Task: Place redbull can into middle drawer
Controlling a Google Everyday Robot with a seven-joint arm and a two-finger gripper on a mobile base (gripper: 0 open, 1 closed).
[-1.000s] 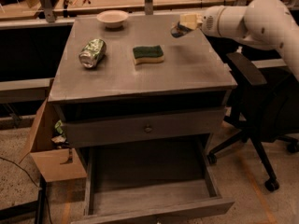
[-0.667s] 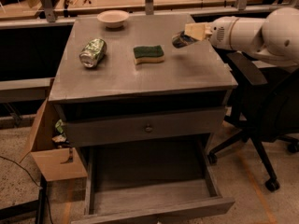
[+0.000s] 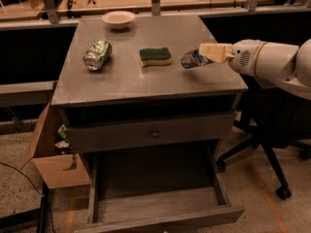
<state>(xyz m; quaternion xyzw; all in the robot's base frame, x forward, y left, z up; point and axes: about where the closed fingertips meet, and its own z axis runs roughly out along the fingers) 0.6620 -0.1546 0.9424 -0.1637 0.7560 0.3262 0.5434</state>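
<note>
The redbull can (image 3: 192, 60), slim and silver with dark blue markings, lies sideways in my gripper (image 3: 200, 56). The gripper is shut on it and holds it just above the right side of the grey cabinet top (image 3: 126, 76), right of the green sponge (image 3: 155, 56). My white arm reaches in from the right. The middle drawer (image 3: 155, 205) is pulled out low at the front, its flat bottom bare. It is well below and in front of the gripper.
A fatter green-and-white can (image 3: 97, 55) lies on its side at the top's left. A white bowl (image 3: 118, 19) sits at the back. A closed drawer front with a round knob (image 3: 154, 132) sits above the open drawer. A cardboard box (image 3: 56, 166) stands at the left and an office chair base (image 3: 272, 174) at the right.
My gripper has moved toward the cabinet's front, lower in view, still carrying the redbull can. The other things on top have not moved.
</note>
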